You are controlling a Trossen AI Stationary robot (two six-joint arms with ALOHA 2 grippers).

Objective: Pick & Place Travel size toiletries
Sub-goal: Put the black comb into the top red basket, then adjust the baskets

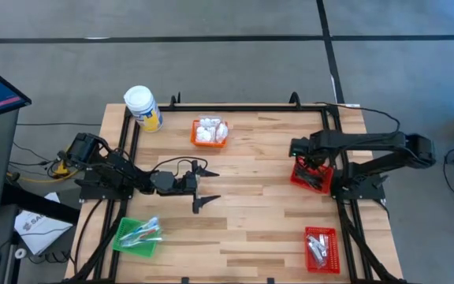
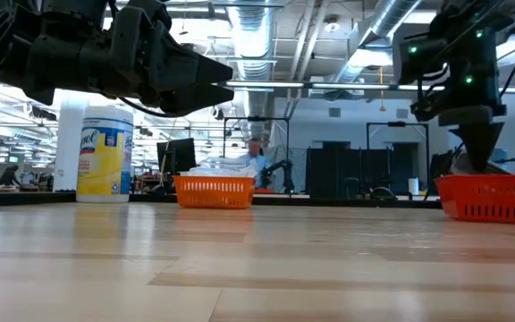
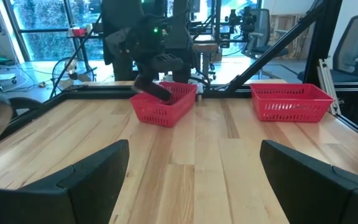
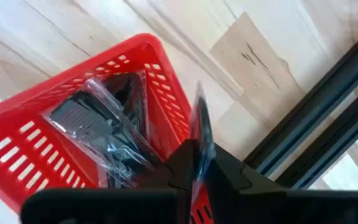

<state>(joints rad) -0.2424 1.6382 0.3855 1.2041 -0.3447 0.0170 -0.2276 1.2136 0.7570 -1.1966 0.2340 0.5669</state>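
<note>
My right gripper (image 1: pixel 310 164) points down over the red basket (image 1: pixel 301 180) at the table's right edge and is shut on a slim dark sachet (image 4: pixel 201 124). More dark clear-wrapped sachets (image 4: pixel 98 127) lie in that basket. My left gripper (image 1: pixel 205 186) hovers open above the middle of the table, touching nothing. White lumpy packets (image 1: pixel 210 129) fill the orange basket (image 1: pixel 196 139). Thin clear-wrapped sticks (image 1: pixel 143 232) lie in the green basket (image 1: pixel 124 240). Silvery sachets (image 1: pixel 317 243) rest in a second red basket (image 1: pixel 329 257). My right gripper pinches the slim dark sachet between its two fingers, coming from above and pointing down. The sachet's free end (image 4: pixel 199 106) sticks out past the fingertips, seen edge-on, over the basket's rim. The fingers themselves hide which part they have.
A big white-lidded, yellow-labelled jar (image 1: pixel 143 108) stands at the table's far left corner. Black frame rails (image 1: pixel 235 107) run along the table's far, left and right edges. Bare wood (image 1: pixel 251 213) lies between the baskets. A person shows far off in the room (image 2: pixel 256 154).
</note>
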